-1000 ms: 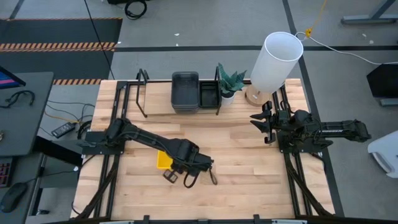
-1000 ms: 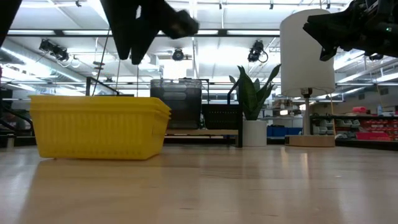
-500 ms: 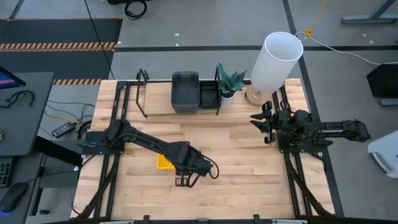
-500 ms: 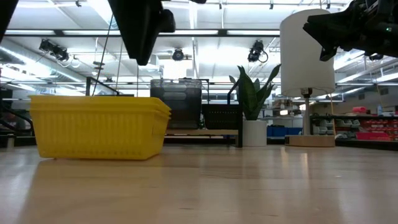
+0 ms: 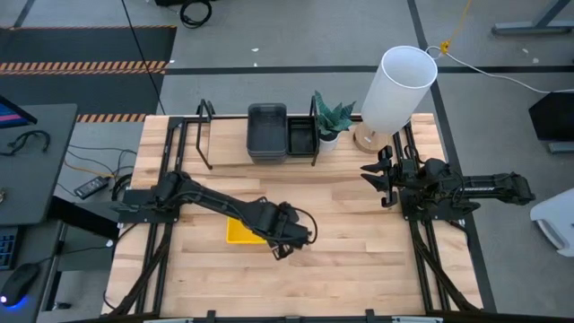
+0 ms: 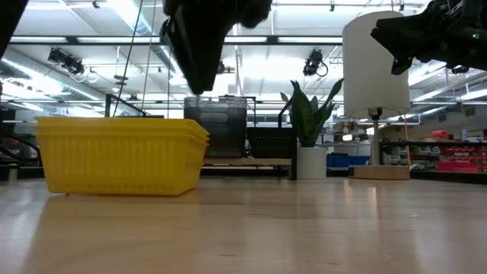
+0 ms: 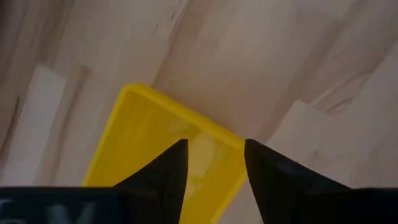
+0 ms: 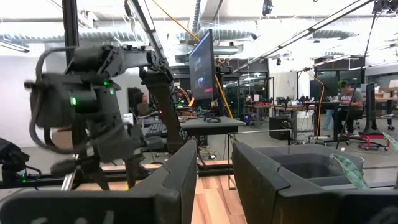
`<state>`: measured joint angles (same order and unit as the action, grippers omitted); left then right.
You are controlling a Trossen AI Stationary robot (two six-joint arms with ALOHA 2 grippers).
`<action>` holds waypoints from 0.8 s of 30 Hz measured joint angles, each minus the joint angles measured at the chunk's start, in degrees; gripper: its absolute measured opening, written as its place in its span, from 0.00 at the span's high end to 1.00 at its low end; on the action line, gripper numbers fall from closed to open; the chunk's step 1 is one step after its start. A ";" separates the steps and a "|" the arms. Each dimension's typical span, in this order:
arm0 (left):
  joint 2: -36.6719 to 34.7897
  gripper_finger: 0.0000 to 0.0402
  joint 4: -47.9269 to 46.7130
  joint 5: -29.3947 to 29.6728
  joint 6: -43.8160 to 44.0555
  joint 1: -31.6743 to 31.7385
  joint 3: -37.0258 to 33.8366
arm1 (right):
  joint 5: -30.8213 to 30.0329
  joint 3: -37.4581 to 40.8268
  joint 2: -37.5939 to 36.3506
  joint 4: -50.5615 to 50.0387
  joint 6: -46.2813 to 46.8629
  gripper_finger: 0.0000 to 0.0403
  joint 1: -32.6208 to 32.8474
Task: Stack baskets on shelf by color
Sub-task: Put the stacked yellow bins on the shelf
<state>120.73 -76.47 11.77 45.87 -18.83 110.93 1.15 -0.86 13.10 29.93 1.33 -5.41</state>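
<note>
**Two tools clear of the load; yellow stack on open desk**

Left tool hangs above the near right corner of the yellow baskets, over the middle of the desk. In the left wrist view its fingers stand apart, with the yellow rim showing in the gap between them and nothing gripped. In the low view the tool sits well above the yellow baskets, not touching them.

Right tool hangs at the right side of the desk, just in front of the white cylinder, pointing left. Its fingers are parted and empty.

Open room: the desk is bare wood on all sides of the yellow baskets, and between them and the shelf at the far edge. Ahead of the right tool the surface is also bare.

Containers: the yellow baskets are nested, with two rims showing in the low view; how many are in the nest cannot be told. On the shelf a stack of dark grey baskets stands just left of the black mesh baskets, the two touching or nearly so. Their contents cannot be told. A potted plant stands just right of the shelf's end post.
</note>
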 joint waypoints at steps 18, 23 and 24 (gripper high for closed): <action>6.25 0.64 -1.54 -9.22 -4.84 1.57 -0.02 | 0.00 0.00 0.02 0.00 0.01 0.73 0.00; 6.25 0.67 -4.69 -13.14 -8.50 0.81 -0.02 | 0.00 0.00 0.00 0.00 0.01 0.73 0.00; 6.25 0.67 -5.26 -13.15 -8.94 0.53 -0.02 | 0.00 0.00 0.01 0.00 0.01 0.73 0.00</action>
<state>126.98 -81.73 -1.38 36.93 -18.30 110.91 1.15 -0.86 13.11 29.93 1.34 -5.41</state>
